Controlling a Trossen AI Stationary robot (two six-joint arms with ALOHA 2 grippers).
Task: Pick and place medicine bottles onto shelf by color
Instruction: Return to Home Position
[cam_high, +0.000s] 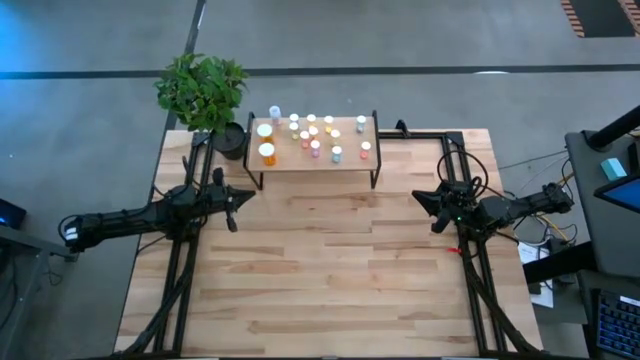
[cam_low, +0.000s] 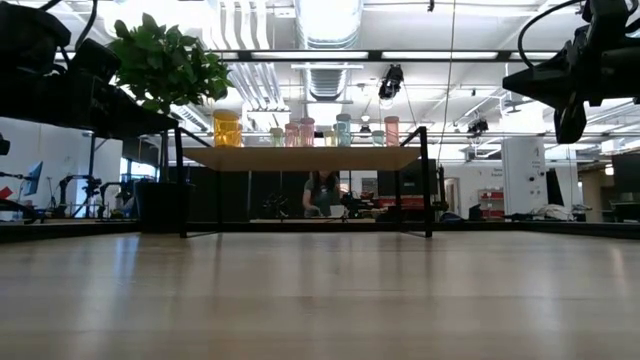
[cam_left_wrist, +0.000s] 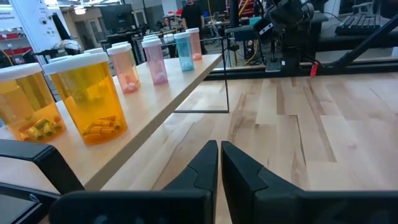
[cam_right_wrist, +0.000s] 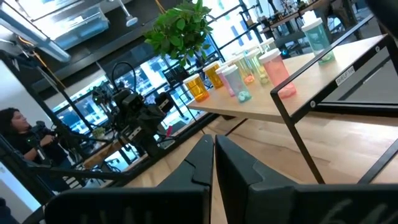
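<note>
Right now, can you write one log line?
medicine bottles: on shelf | left gripper: shut, empty | right gripper: shut, empty

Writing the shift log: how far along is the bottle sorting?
Done: every medicine bottle in view stands on the shelf, none on the tabletop. In hand: nothing; left pincer and right pincer are shut, empty, near the table's sides. Left: likely just parking.

Medicine bottles (cam_high: 315, 147): white caps.
Two large bottles (cam_left_wrist: 87, 93), at the shelf's 9 o'clock end: orange.
Smaller bottles: pink (cam_left_wrist: 155, 59), teal (cam_left_wrist: 185, 51).
Shelf (cam_high: 300, 162): pale wood board, black legs.
Tabletop (cam_high: 330, 270): light wood, planked grain.
Plant (cam_high: 200, 88): green leaves, black pot (cam_high: 230, 142).
Left gripper (cam_left_wrist: 219, 162), right gripper (cam_right_wrist: 213, 155): black.
</note>
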